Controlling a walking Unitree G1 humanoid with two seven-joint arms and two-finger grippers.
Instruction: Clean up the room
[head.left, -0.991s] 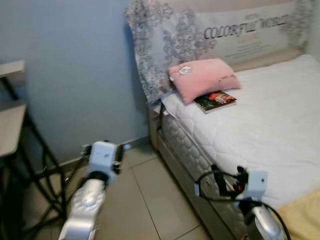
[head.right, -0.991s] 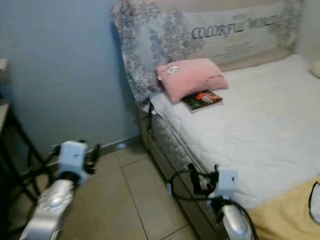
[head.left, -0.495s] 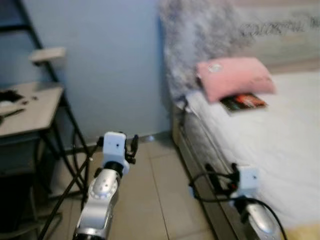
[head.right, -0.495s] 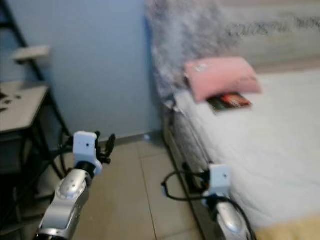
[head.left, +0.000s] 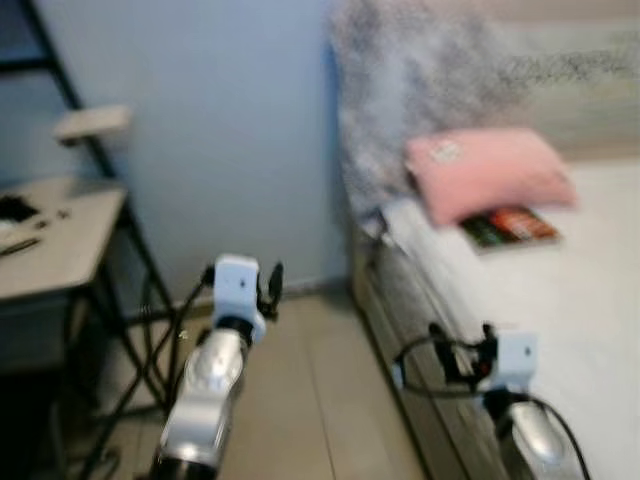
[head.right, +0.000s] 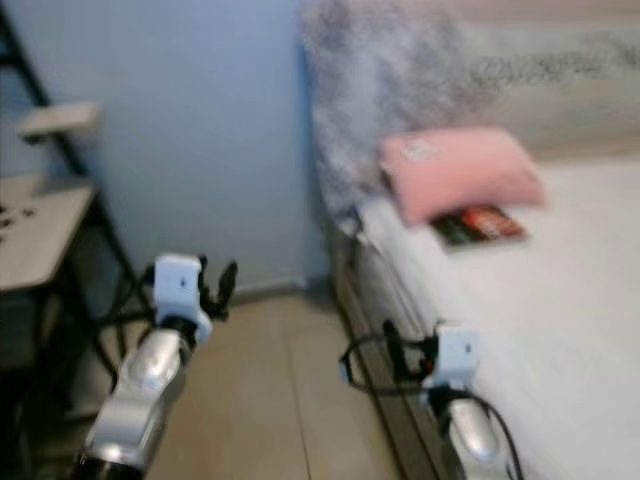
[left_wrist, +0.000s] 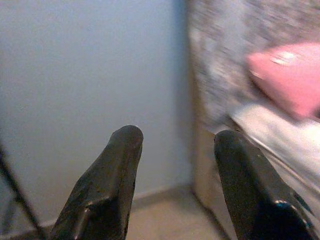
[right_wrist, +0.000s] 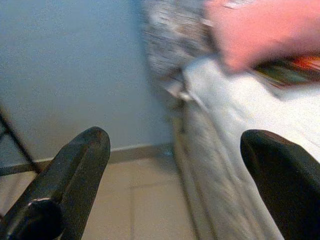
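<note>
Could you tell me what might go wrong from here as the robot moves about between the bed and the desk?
The head views are blurred, so aiming at the book under the pink pillow may be unreliable just now. The right gripper sits close to the side of the bed with its cable looped out, which could snag. The left gripper, fingers open and empty, is near the black legs of the desk and could clip them.

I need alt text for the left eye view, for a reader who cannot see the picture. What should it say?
A blurred bedroom: a white mattress bed on the right carries a pink pillow with a dark book beside it, under a blue wall. The robot's silver left arm ends in an open left gripper above the beige tiled floor; the open right gripper hangs beside the bed's edge. A pale desk stands at the left.
</note>
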